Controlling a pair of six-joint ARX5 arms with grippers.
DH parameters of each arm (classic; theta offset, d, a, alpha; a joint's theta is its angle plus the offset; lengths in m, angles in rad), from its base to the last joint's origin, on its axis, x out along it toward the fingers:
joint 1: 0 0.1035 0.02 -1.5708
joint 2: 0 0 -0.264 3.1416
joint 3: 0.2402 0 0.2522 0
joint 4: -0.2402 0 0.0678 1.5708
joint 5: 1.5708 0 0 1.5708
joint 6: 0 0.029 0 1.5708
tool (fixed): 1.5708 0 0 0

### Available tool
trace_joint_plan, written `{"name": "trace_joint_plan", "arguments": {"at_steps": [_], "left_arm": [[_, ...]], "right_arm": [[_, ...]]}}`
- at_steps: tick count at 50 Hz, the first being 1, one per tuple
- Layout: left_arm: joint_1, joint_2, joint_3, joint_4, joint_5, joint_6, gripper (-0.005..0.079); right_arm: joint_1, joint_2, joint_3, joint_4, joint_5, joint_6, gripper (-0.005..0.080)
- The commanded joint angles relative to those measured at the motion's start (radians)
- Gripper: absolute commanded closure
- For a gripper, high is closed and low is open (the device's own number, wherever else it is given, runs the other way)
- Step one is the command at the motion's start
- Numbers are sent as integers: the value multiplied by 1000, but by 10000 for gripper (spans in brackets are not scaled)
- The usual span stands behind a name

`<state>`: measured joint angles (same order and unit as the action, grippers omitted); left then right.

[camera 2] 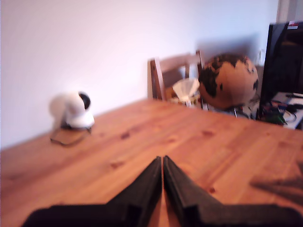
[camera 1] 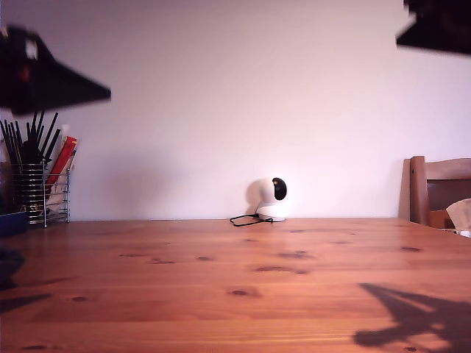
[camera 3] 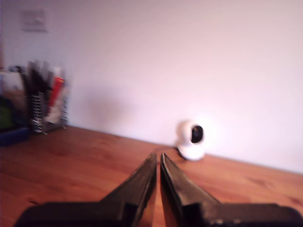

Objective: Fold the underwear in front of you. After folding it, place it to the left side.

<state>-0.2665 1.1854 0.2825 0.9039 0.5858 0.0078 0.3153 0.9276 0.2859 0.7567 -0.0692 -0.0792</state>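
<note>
first end effector (camera 2: 162, 163): clenched, empty; its view alone shows globe (camera 2: 228, 81)
second end effector (camera 3: 158, 161): clenched, empty
tabletop (camera 1: 221, 272): knotty pine

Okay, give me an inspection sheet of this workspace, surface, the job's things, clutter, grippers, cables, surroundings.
Surface: wooden table, knotty planks, bare across the middle.
Job's things: underwear, nothing seen in any view.
Clutter: wire utensil holder with dark sticks and a red item, at the exterior view's left; small white camera by the wall.
Grippers: my first gripper shut, holding nothing, above the table; my second gripper shut, holding nothing, above the table.
Cables: thin black cable looping from the white camera.
Surroundings: plain white wall; wooden chair at the exterior view's right; globe and dark monitor in the first wrist view.
</note>
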Motion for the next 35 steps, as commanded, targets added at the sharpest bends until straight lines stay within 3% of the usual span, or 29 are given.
{"name": "trace_joint_plan", "arguments": {"at_steps": [1,13,28,35], "left_arm": [[-2,21,-4,50,4,-6,764],[24,24,-17,91,-37,-8,764],[151,7,-102,117,8,-12,764],[220,-75,-171,127,18,-39,764]], "right_arm": [[0,24,-5,44,-3,4,763],[-2,35,-88,148,53,21,763],[-37,19,-170,173,22,29,763],[-50,-19,-170,173,22,26,763]]}}
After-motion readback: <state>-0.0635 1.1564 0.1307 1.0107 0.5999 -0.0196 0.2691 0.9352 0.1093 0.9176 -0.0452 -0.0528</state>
